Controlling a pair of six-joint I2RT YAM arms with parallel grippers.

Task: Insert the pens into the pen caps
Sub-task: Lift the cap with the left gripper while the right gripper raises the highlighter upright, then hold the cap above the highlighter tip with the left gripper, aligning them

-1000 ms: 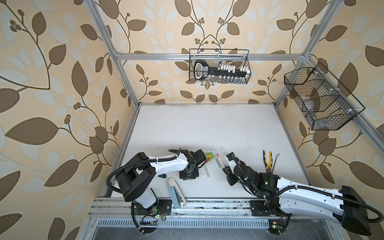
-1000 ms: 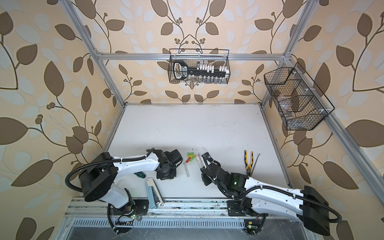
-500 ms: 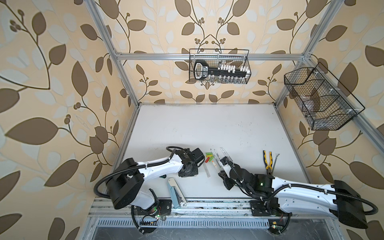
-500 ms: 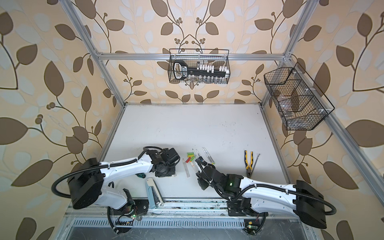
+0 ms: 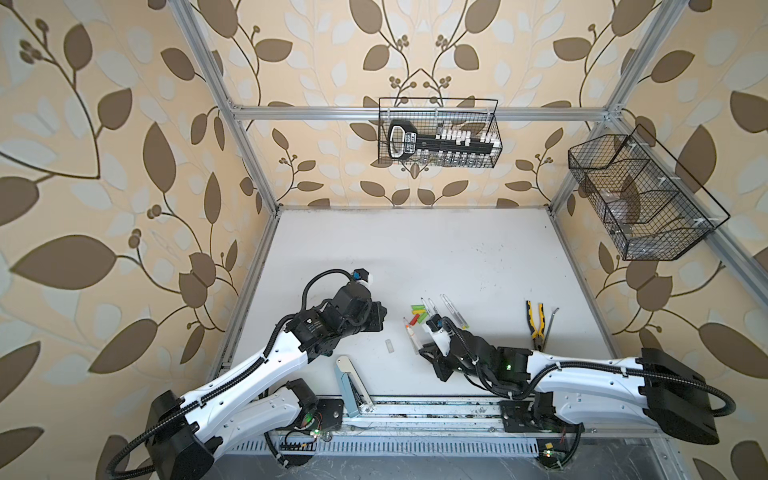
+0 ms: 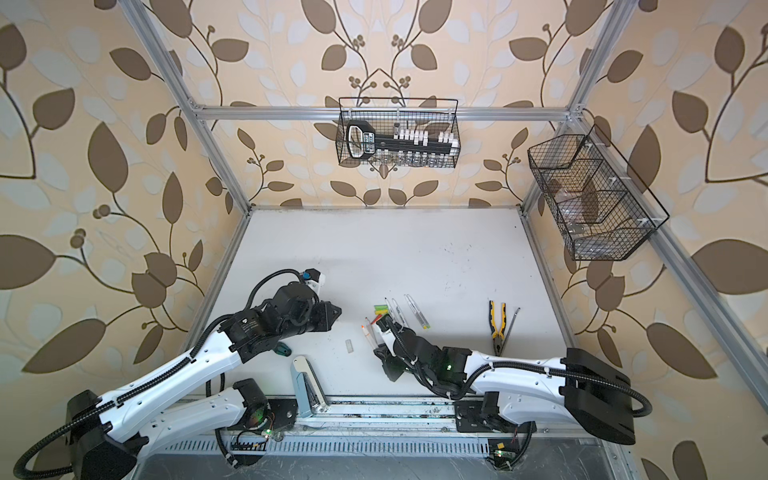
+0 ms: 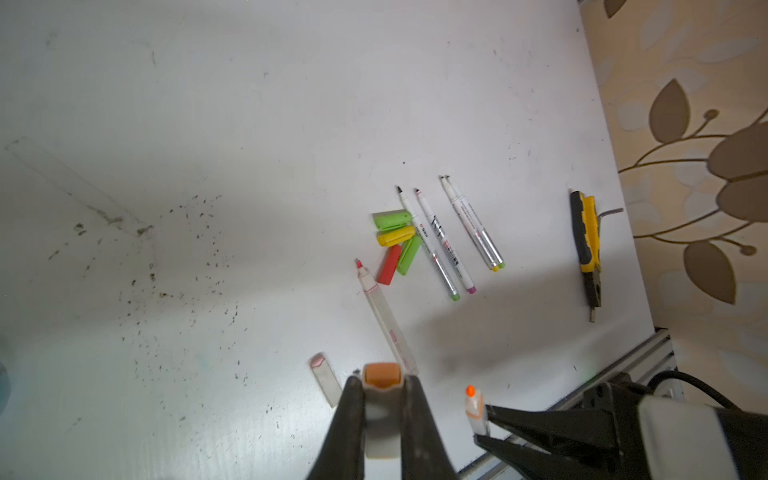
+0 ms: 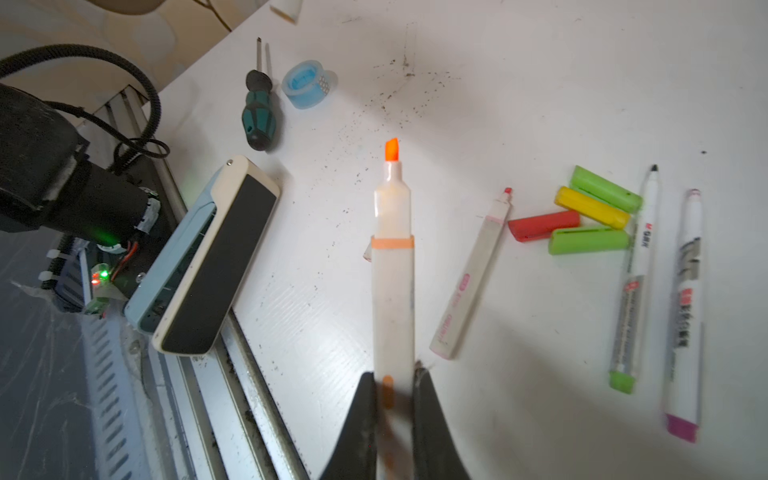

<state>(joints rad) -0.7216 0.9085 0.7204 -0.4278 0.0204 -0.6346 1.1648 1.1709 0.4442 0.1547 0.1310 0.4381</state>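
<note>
Over the front half of the table [image 5: 415, 249], the left gripper [image 7: 382, 388] is clamped on a whitish cap [image 7: 381, 432], whose orange-lined mouth points away from the wrist. The right gripper [image 8: 393, 374] is closed on the rear of an orange-tipped pen [image 8: 392, 291], held above the table with its tip forward. In the left wrist view that tip sits near the cap but apart from it. Between the arms on the table lie a pink-tipped pen [image 7: 384, 316] and a loose cap [image 7: 326, 380] near it. Beyond them are four caps [image 7: 395, 237] in green, yellow and red, bunched together, and four slim pens [image 7: 444, 241]. A stapler [image 5: 348, 382] rests at the front edge, with pliers [image 5: 537, 334] near the right edge.
</note>
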